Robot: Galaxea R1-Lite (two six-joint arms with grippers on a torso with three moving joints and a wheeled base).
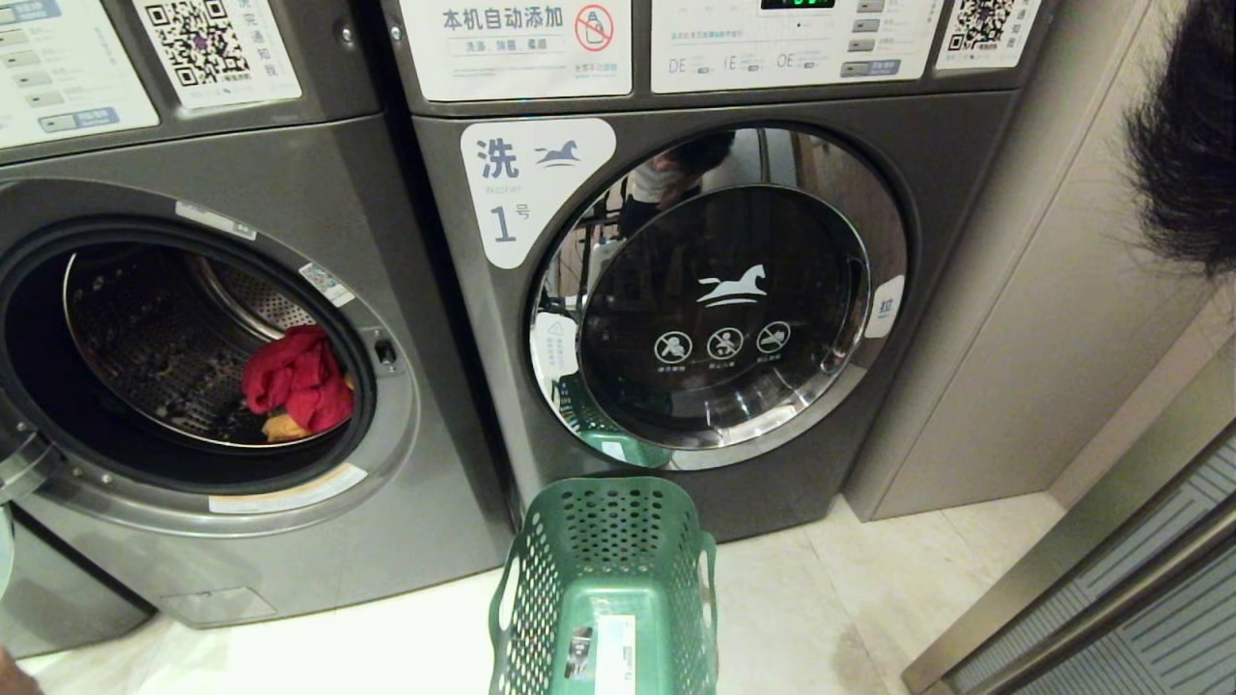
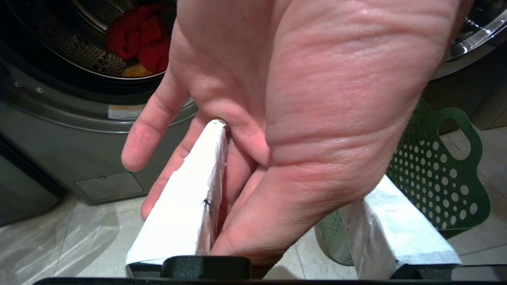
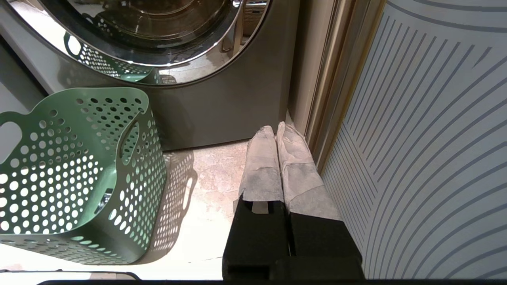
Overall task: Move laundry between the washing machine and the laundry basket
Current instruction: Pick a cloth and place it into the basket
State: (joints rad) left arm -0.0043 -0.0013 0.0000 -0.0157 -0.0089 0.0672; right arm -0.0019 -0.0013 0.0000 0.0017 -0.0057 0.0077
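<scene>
Head view: pale tiled floor (image 1: 869, 579); green basket (image 1: 608, 579) stands before closed washer 1 (image 1: 715, 309); to its left the open washer (image 1: 193, 367) holds red cloth (image 1: 294, 376) in its drum.
Left wrist view: left gripper (image 2: 293, 221) spread, a person's hand (image 2: 285, 118) between its fingers; red cloth (image 2: 138, 37) beyond, apart.
Right wrist view: right gripper (image 3: 277, 158) pressed together, empty, beside basket (image 3: 79, 174), near wall panel (image 3: 427, 138).

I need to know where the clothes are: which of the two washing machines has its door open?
The left washing machine, its drum holding a red cloth. The machine labelled 1, behind the green basket, has its chrome-ringed door shut.
</scene>
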